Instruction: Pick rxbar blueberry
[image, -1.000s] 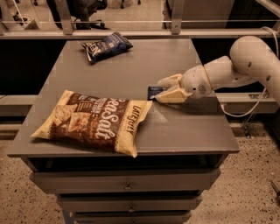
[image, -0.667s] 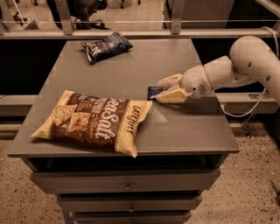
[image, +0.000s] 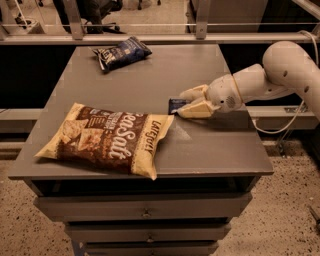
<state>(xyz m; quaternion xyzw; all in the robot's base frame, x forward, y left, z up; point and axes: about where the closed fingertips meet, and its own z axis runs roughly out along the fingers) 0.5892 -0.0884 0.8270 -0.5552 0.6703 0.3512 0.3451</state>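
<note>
The rxbar blueberry (image: 175, 105) is a small flat dark navy bar lying on the grey table (image: 210, 145), right of centre, just beyond the corner of the chip bag. My gripper (image: 183, 104) reaches in from the right on the white arm, low over the table. Its two cream fingers sit on either side of the bar's right end and are opening. Only the bar's left end shows; the rest is hidden between the fingers. The bar still rests on the table.
A big brown-and-cream sea salt chip bag (image: 107, 138) lies at the front left, its corner close to the bar. A larger dark blue snack bag (image: 120, 53) lies at the far edge. A rail runs behind the table. Drawers are below the front edge.
</note>
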